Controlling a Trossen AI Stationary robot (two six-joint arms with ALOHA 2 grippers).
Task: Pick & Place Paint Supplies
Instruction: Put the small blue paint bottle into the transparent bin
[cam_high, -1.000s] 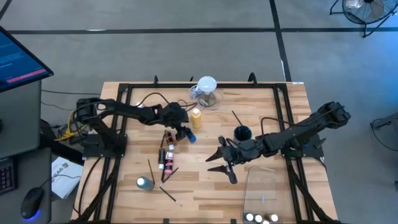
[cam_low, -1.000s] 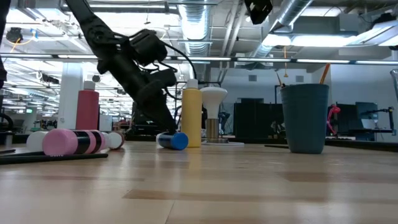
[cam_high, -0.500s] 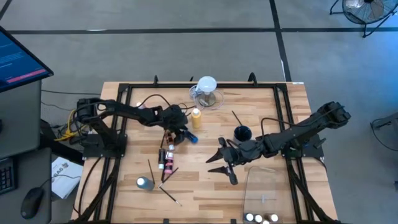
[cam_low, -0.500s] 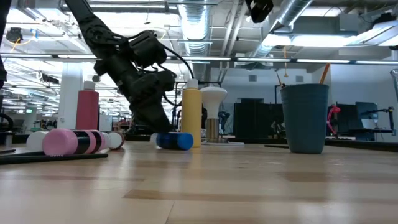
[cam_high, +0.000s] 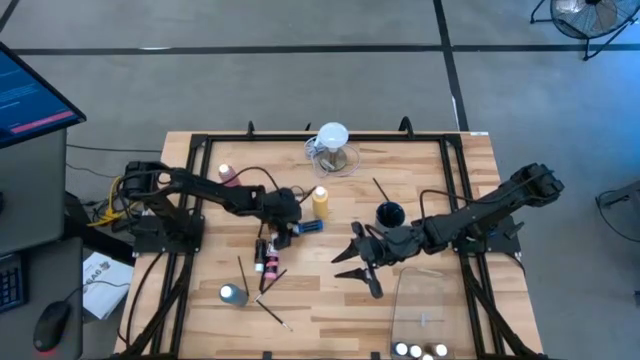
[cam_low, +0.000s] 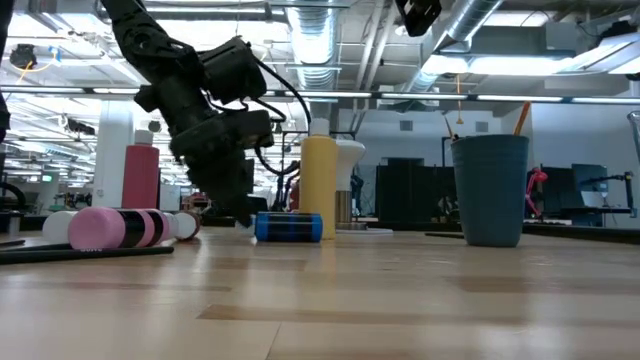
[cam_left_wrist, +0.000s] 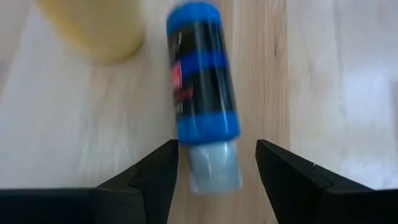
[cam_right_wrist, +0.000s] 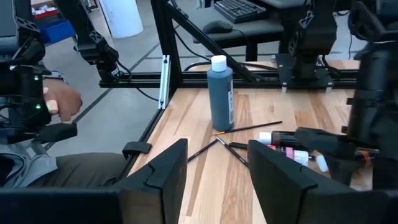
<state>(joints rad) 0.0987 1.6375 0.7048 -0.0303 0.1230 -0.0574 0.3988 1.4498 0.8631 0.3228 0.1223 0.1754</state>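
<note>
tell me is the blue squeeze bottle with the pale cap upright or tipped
Tipped: the blue squeeze bottle lies on its side, beside the upright yellow bottle.

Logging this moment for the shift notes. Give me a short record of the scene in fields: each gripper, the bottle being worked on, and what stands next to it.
left gripper: open, fingers on either side of the pale cap end of the blue bottle, not closed on it
blue bottle: lying on its side on the table
yellow bottle: upright, just beyond the blue bottle
right gripper: open, empty, waiting near the table's middle
dark cup: upright, beside the right arm
</note>
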